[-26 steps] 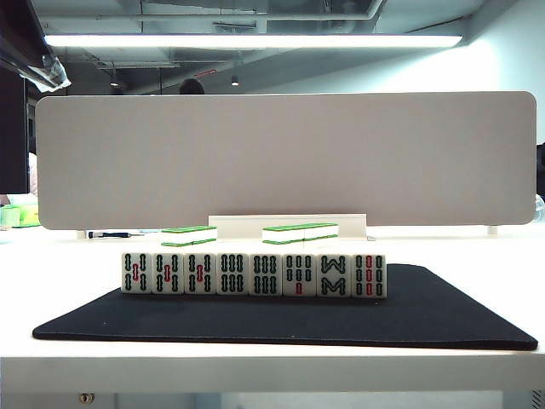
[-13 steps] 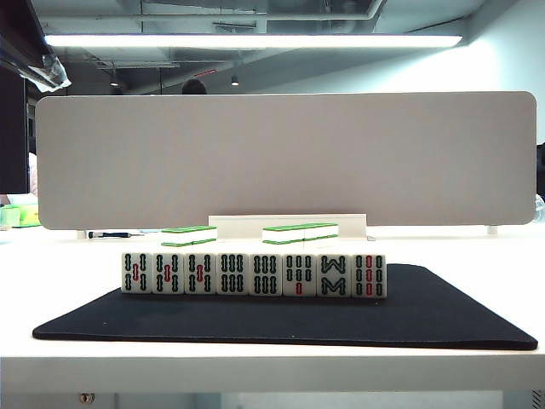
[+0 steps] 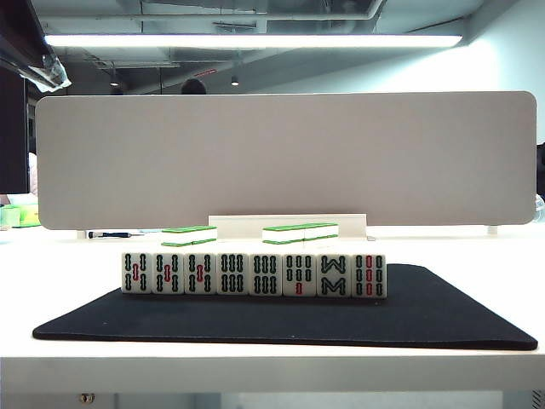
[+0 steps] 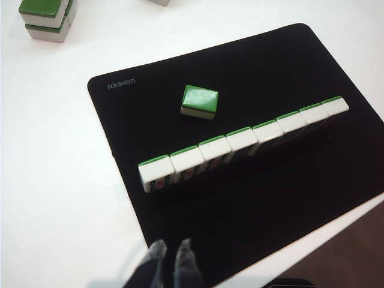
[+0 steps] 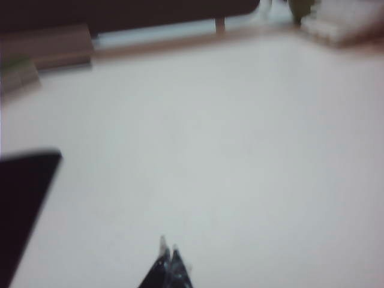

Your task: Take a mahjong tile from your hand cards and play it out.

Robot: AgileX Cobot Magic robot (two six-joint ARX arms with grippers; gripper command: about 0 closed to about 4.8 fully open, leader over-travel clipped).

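Observation:
The hand cards stand upright in a row of several tiles on the black mat, bamboo faces toward the exterior camera. From the left wrist view the row shows white tops edged with green. One mahjong tile lies alone on the mat beyond the row, green back up, face hidden. My left gripper hovers over the mat's near side, fingers close together and empty. My right gripper is shut and empty over bare white table beside a mat corner. Only my left gripper appears in the exterior view.
Green-backed tile stacks lie on the white table behind the mat, one stack off the mat's corner. A large white divider panel stands at the back. The table's edge runs close to the mat.

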